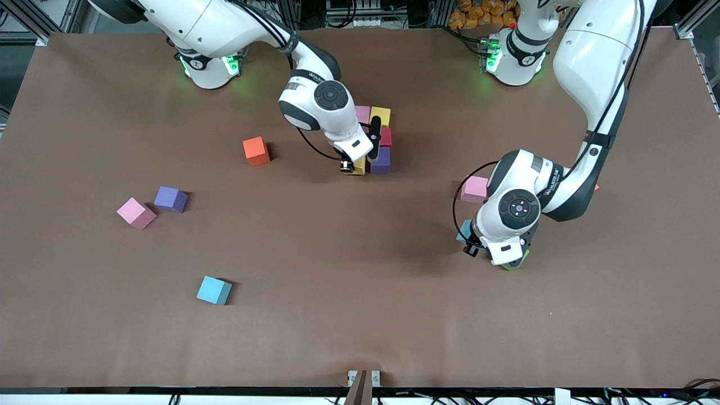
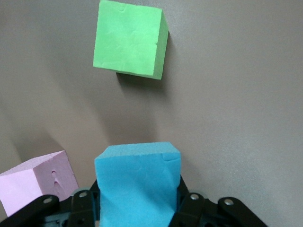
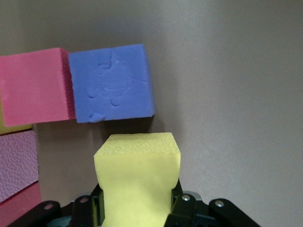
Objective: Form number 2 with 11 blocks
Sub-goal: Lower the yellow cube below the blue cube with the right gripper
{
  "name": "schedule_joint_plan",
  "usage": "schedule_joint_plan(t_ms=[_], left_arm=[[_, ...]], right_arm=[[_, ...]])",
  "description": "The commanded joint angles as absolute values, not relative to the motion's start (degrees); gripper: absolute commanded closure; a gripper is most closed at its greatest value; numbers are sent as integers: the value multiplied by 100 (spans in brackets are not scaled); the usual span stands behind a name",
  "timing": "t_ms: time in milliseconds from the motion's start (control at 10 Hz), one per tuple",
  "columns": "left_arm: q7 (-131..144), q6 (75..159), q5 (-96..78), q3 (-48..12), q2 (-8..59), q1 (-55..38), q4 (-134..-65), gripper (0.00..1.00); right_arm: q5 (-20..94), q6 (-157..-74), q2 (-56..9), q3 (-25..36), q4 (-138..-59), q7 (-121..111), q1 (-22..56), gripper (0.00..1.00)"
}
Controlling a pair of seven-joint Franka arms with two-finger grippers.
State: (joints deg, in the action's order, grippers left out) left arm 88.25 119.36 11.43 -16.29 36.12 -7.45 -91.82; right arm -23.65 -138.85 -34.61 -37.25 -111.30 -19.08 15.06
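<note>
The yellow block (image 3: 137,182) is clamped in the right gripper (image 3: 137,208) beside the purple block (image 3: 111,82) at the stack mid-table; a skewed drop could nudge that purple block and red block (image 3: 35,85). The left gripper (image 2: 137,208) is clamped on a blue block (image 2: 137,187), w/ the green block (image 2: 130,38) close by, toward the left arm's end. In the front view both held blocks are mostly hidden, so height off the table is prob. small but unclear.

Brown table (image 1: 360,326), matte cover. On it: orange cube (image 1: 256,151) nr middle; pink cube (image 1: 135,213) close to purple cube (image 1: 170,199) twd right arm's end; blue cube (image 1: 214,290) nearer front cam. Cluster of pink, yellow, red, purple cubes (image 1: 381,138) mid-table. Green cube (image 2: 131,39) and another pink (image 1: 474,189) twd left arm's end.
</note>
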Motion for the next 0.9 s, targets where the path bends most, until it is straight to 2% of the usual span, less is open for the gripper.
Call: schedule_joint_plan(t_ms=[0,796], left_arm=[[8912,12006,1002,-1644,3472,-729,-9334,100],[9018,11997,993,-1644,3437,-677,-9325,100]], right_arm=[[-2522,-13992,-3480,-3709,-11171,-1740,1529,73],[-2549,-14054,-3551,-3524,-11162,-1547,1863,72]])
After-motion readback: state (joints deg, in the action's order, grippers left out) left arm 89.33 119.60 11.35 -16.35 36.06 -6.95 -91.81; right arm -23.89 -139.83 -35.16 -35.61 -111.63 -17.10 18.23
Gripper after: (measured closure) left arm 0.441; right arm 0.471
